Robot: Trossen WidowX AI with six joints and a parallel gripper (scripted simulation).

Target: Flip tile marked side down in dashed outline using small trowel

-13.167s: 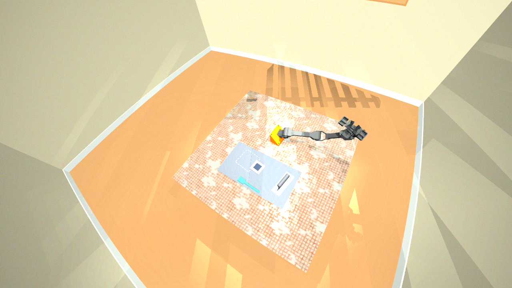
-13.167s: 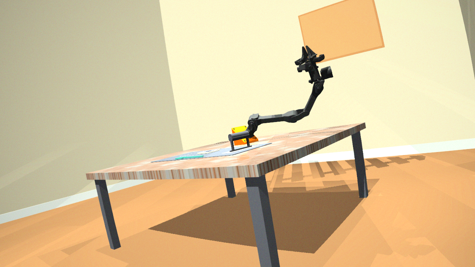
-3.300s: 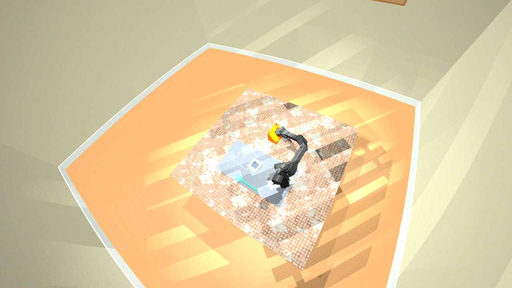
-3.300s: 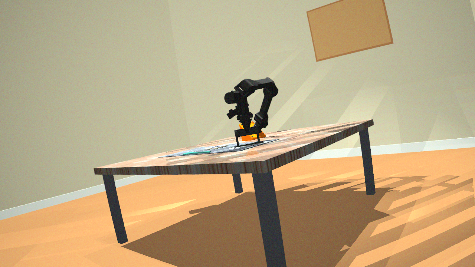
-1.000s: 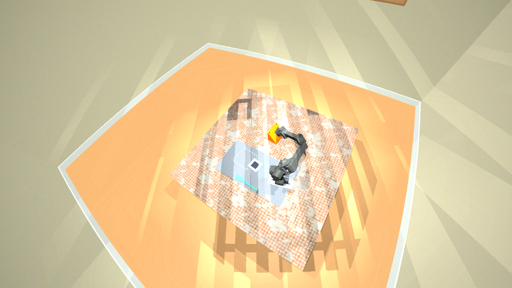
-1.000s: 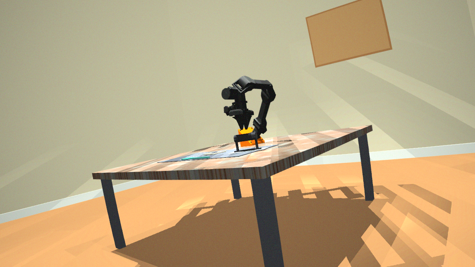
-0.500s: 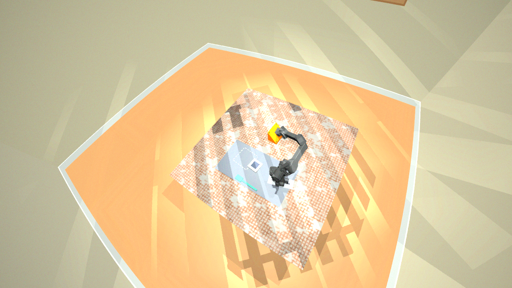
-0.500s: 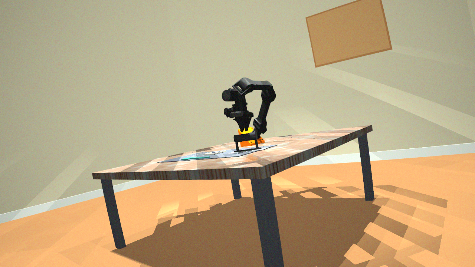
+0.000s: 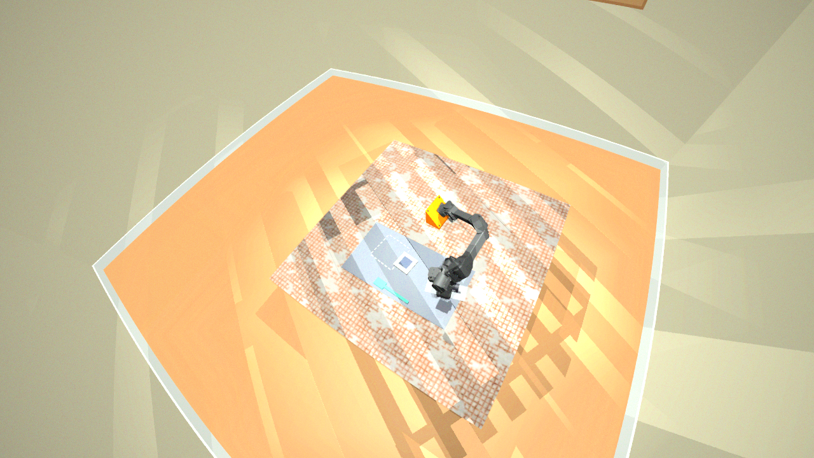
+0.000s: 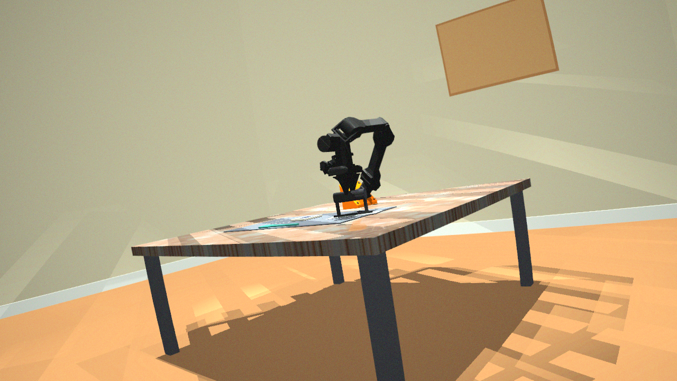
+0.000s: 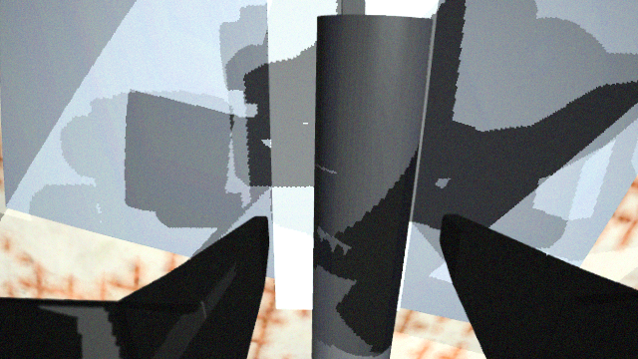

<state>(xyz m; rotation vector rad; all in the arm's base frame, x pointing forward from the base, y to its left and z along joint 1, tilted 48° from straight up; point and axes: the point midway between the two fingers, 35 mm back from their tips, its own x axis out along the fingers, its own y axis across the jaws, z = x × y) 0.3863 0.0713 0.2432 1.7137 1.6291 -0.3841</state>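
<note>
The trowel has a white flat blade (image 9: 462, 295) (image 11: 293, 279) and a dark cylindrical handle (image 10: 341, 196) (image 11: 369, 100) raised on two posts; it rests on the right part of the mat. My gripper (image 10: 348, 190) (image 11: 355, 221) is open and empty, pointing down just above the handle. In the wrist view its fingers stand either side of the handle, with gaps on both sides. The tile (image 9: 406, 262) (image 10: 310, 218) is white with a blue marked square facing up. It lies beside the right edge of the dashed outline (image 9: 371, 254). My arm hides most of the trowel in the top view.
A teal flat tool (image 9: 390, 290) (image 10: 278, 226) lies along the front edge of the blue-grey mat (image 9: 355, 263) (image 10: 236, 229). A yellow and orange block (image 9: 436, 212) (image 10: 352, 205) stands beside my arm's base. The patterned table (image 9: 483, 364) extends around the mat.
</note>
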